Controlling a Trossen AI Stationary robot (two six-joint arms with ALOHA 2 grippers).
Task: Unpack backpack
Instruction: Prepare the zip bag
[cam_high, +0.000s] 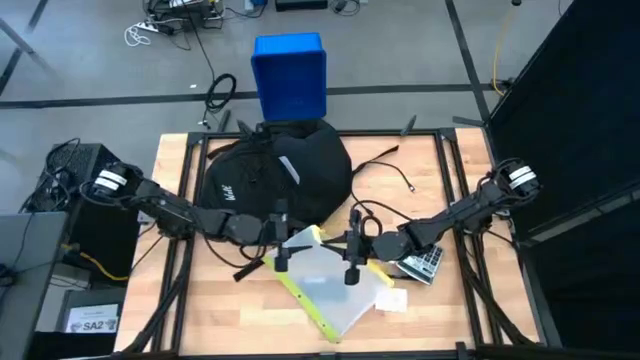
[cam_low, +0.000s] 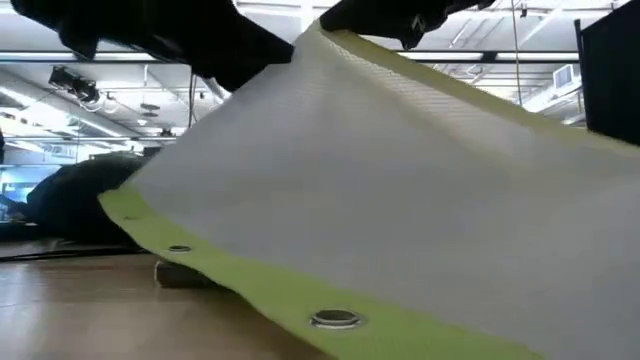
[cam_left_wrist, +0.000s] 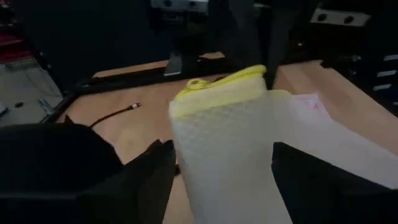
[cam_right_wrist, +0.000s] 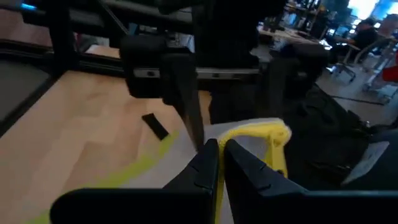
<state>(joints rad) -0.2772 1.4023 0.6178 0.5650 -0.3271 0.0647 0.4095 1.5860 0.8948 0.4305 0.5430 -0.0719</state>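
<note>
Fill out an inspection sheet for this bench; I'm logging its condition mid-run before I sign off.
Surface: wooden table, bare wood at the front corners.
Job's things: backpack at the table's back; translucent mesh pouch with yellow-green trim lifted in front of it.
Clutter: calculator and small white card by the pouch; small dark block on the wood.
Grippers: left gripper open, right gripper shut on the pouch's upper edge.
Cables: loose black cable right of the backpack.
Surroundings: blue plastic box behind the table; floor cables, computer gear at left.
</note>
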